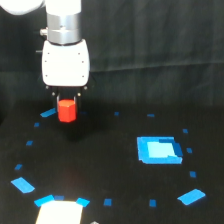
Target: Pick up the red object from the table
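The red object [66, 110] is a small red-orange block with a faceted top. It hangs directly under the white gripper body, between the dark fingers, at the exterior view's upper left. It looks lifted a little off the black table [100, 160]. My gripper [66, 102] is shut on the block. The fingers are mostly hidden by the block and the gripper body.
A bright blue rectangle [158, 150] lies on the table to the exterior view's right. Small blue tape marks ring the work area, with larger ones at the lower left [22, 185] and lower right [191, 196]. A pale patch [59, 212] sits at the bottom edge.
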### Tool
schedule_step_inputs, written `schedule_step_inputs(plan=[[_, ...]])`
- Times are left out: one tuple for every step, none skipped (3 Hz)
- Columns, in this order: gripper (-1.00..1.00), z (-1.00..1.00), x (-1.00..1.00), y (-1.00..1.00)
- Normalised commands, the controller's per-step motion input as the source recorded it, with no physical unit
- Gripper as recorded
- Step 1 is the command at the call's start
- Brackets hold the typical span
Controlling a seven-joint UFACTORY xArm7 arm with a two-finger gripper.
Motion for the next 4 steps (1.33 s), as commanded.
schedule_step_inputs(plan=[[-1.00, 1.00, 0.12, 0.60], [-1.00, 1.00, 0.16, -0.45], [-1.00, 1.00, -0.06, -0.63], [-0.93, 0.81, -0.11, -0.34]])
